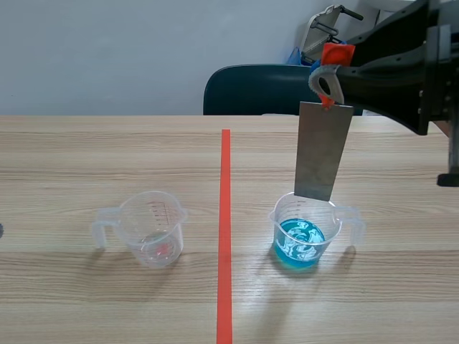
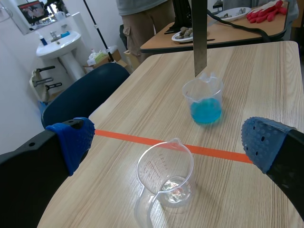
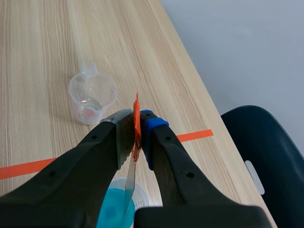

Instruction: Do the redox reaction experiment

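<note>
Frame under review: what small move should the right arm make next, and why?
Probably lower straight down. The right gripper is shut on the orange tab of the flat grey metal plate, which hangs upright with its lower edge about at the rim of the clear plastic beaker holding blue liquid, not yet in the liquid.

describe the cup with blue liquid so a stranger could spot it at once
Find the orange-red tape line down the middle of the wooden table. Right of it, below the grey metal plate hanging from the right gripper, stands a clear plastic measuring cup. Only it holds bright blue liquid; the matching cup left of the line looks nearly empty.
</note>
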`<action>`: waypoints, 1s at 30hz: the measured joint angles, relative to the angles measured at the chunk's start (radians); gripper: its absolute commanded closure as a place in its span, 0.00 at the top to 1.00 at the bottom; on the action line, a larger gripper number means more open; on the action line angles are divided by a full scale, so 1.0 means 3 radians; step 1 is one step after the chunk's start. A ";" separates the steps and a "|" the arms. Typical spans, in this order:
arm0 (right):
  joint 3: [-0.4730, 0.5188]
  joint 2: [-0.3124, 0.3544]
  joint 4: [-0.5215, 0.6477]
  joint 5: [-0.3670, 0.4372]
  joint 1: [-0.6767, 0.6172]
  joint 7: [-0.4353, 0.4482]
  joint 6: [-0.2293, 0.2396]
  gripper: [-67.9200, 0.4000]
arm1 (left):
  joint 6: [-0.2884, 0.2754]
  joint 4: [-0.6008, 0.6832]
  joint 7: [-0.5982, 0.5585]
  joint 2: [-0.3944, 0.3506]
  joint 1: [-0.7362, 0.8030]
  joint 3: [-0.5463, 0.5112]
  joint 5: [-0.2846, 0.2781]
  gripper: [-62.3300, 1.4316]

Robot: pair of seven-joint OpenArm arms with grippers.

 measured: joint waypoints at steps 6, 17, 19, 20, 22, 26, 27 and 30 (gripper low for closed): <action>0.0000 -0.0014 -0.0013 -0.0084 -0.0127 0.0134 0.0003 0.02 | 0.0000 0.0000 -0.0001 0.0000 0.0000 0.0000 0.0000 1.00; 0.0000 -0.0153 -0.0116 -0.0308 -0.0158 0.0172 0.0014 0.02 | 0.0001 0.0000 -0.0001 0.0000 0.0000 0.0000 0.0000 1.00; 0.0000 -0.0177 -0.0141 -0.0315 -0.0158 0.0175 0.0014 0.02 | 0.0001 0.0000 -0.0001 0.0000 0.0000 0.0000 0.0000 1.00; 0.0000 -0.0189 -0.0146 -0.0340 -0.0159 0.0175 0.0015 0.02 | 0.0001 0.0000 0.0000 0.0000 0.0000 0.0000 0.0000 1.00; 0.0000 -0.0197 -0.0168 -0.0369 -0.0159 0.0188 0.0027 0.02 | 0.0001 0.0000 -0.0001 0.0000 0.0000 0.0000 0.0000 1.00; -0.0001 -0.0197 -0.0240 -0.0381 -0.0159 0.0261 0.0027 0.02 | 0.0001 0.0000 -0.0001 0.0000 0.0000 0.0000 0.0000 1.00; -0.0008 -0.0197 -0.0263 -0.0385 -0.0158 0.0301 0.0027 0.02 | 0.0001 0.0000 -0.0001 0.0000 0.0000 0.0000 0.0000 1.00; -0.0075 -0.0197 -0.0338 -0.0446 -0.0159 0.0398 0.0027 0.02 | 0.0001 0.0000 -0.0001 0.0000 0.0000 0.0000 0.0000 1.00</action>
